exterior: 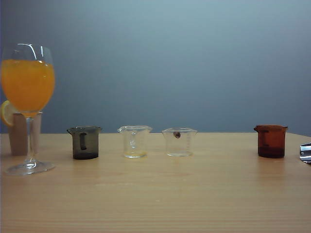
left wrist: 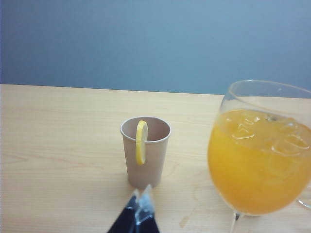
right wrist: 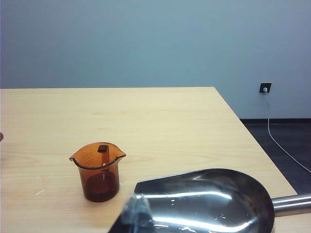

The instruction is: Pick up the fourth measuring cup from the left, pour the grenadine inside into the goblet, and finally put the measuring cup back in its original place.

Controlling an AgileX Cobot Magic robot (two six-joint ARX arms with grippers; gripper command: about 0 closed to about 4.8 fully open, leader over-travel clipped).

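Observation:
Four small cups stand in a row on the wooden table (exterior: 160,194). The fourth measuring cup (exterior: 270,141) (right wrist: 98,171), amber-brown with a lip, stands far right with dark grenadine (right wrist: 101,187) low inside. The goblet (exterior: 28,104) (left wrist: 260,155), tall and stemmed, holds an orange drink with ice at far left. My right gripper (right wrist: 135,203) is shut and empty, hovering near the amber cup without touching it. My left gripper (left wrist: 140,196) is shut and empty, just in front of a paper cup. Neither gripper shows in the exterior view.
A smoky grey cup (exterior: 85,142) and two clear cups (exterior: 134,141) (exterior: 179,141) fill the row. A brown paper cup (left wrist: 145,151) with a lemon slice (left wrist: 141,141) on its rim stands behind the goblet. A shiny metal scoop (right wrist: 209,201) (exterior: 305,152) lies beside the amber cup, near the table's right edge.

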